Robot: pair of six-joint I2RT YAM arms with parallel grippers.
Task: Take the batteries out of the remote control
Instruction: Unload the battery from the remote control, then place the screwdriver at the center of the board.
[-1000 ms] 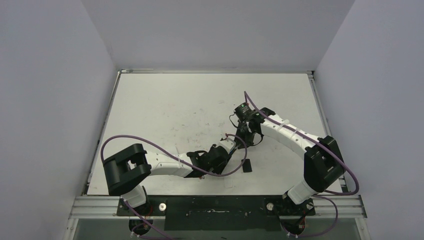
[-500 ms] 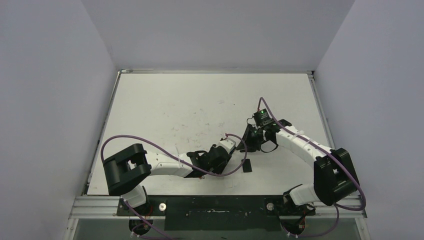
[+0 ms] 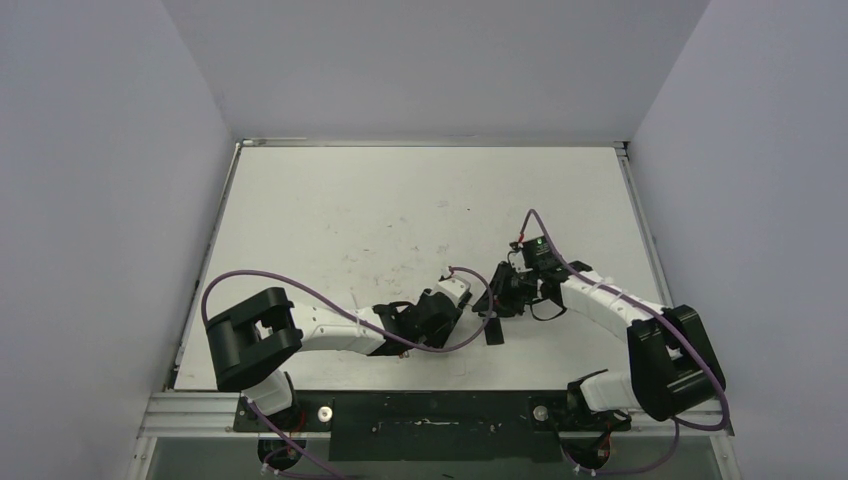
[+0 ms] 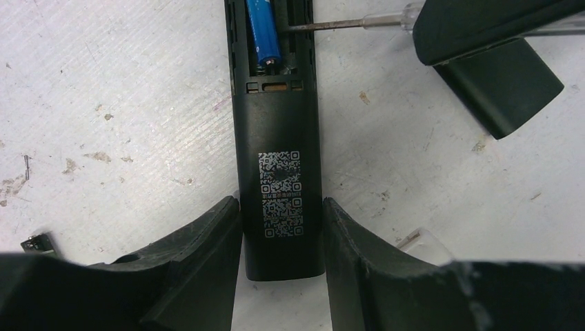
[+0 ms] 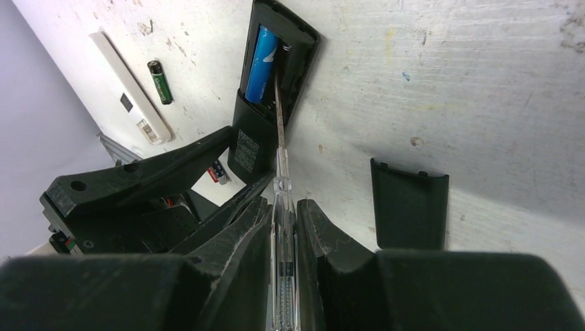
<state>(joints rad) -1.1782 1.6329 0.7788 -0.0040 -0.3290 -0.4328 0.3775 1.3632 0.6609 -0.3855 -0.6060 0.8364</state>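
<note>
The left gripper (image 4: 281, 207) clamps the black remote (image 4: 276, 131). The right gripper (image 5: 283, 202) pinches a clear screwdriver (image 5: 279, 131), tip in the open bay beside the blue battery (image 4: 264, 34); overhead, arms hide this.

Top external: looked down from high on the near side toward the far wall, taking in the whole table (image 3: 300, 200).
Left wrist: sat low and close, facing along the remote control (image 4: 279, 158).
Right wrist: close, sighted down the screwdriver (image 5: 279, 131).
Shared: both wrist views held the remote control's open bay with its blue battery (image 4: 264, 34).
</note>
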